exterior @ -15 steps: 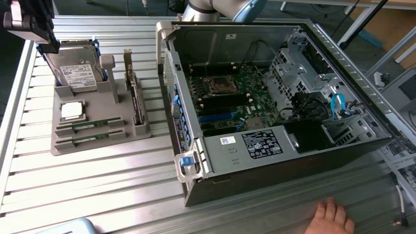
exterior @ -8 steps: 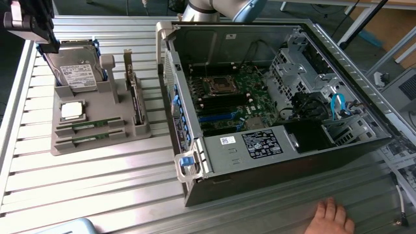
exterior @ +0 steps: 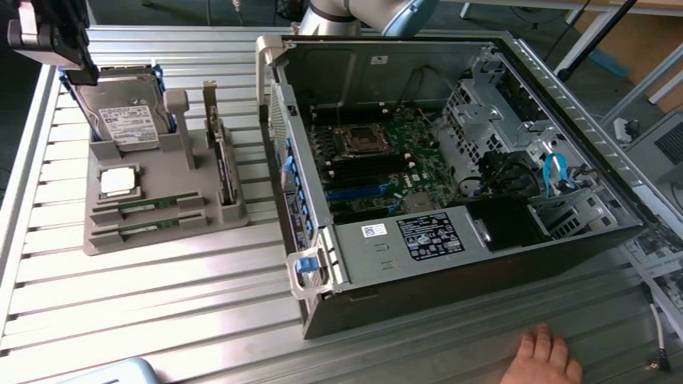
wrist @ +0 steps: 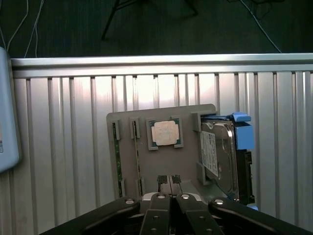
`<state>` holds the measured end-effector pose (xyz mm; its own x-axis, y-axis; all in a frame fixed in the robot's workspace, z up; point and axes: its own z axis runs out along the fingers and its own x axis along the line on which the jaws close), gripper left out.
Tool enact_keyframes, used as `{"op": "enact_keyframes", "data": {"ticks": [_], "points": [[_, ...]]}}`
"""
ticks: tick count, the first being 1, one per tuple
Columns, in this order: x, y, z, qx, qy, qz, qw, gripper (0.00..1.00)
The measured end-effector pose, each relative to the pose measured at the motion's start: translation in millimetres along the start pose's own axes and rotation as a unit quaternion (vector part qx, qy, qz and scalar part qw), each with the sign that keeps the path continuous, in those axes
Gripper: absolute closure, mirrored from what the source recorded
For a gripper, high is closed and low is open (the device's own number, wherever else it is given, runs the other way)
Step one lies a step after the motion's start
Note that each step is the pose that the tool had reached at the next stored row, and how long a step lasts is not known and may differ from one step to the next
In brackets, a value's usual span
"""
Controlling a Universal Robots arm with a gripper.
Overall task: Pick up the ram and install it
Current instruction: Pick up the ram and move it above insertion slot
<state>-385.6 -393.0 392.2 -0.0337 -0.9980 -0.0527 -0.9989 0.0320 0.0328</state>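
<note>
The black two-finger gripper (wrist: 169, 180) hangs near the flat grey plastic parts tray (exterior: 171, 240), its fingers pressed together and grasping nothing. Two long, thin green ram sticks (exterior: 144, 206) stand on edge in parallel slots of the tray, just beside the square silver processor chip (exterior: 117, 181). An open dark metal computer case (exterior: 373, 240) lies beside the tray. A person's hand (exterior: 546, 356) rests well apart from the tray.

text: none legible | labels: hard drive (exterior: 126, 120), power supply (exterior: 433, 236)

The ram (exterior: 144, 204) lies in the tray (exterior: 160, 176) beside the case (exterior: 363, 68).
</note>
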Motion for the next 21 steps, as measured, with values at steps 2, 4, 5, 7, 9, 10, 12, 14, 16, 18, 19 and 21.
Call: {"op": "enact_keyframes", "data": {"ticks": [2, 4, 5, 7, 9, 10, 12, 14, 16, 18, 19, 21], "points": [[0.0, 0.0, 0.0, 0.0000, 0.0000, 0.000, 1.0000, 0.89], [0.0, 0.0, 0.2, 0.0000, 0.0000, 0.000, 1.0000, 0.89], [0.1, 0.0, 0.7, 0.0001, -0.0001, 0.000, 1.0000, 0.89], [0.2, 0.0, 2.7, 0.0001, -0.0001, 0.000, 1.0000, 0.89], [0.3, -0.1, 5.1, 0.0000, -0.0001, 0.000, 1.0000, 0.89], [0.4, -0.2, 6.6, 0.0000, -0.0001, 0.000, 1.0000, 0.89], [0.6, -0.3, 9.8, 0.0000, -0.0001, 0.000, 1.0000, 0.89], [0.8, -0.4, 13.3, 0.0000, -0.0001, 0.000, 1.0000, 0.89], [1.0, -0.5, 16.6, 0.0000, 0.0000, 0.000, 1.0000, 0.89], [1.3, -0.6, 19.7, 0.0001, -0.0001, 0.000, 1.0000, 0.89], [1.4, -0.7, 21.3, 0.0001, -0.0001, 0.000, 1.0000, 0.89], [1.6, -0.8, 24.2, 0.0000, 0.0000, 0.000, 1.0000, 0.89]]}}
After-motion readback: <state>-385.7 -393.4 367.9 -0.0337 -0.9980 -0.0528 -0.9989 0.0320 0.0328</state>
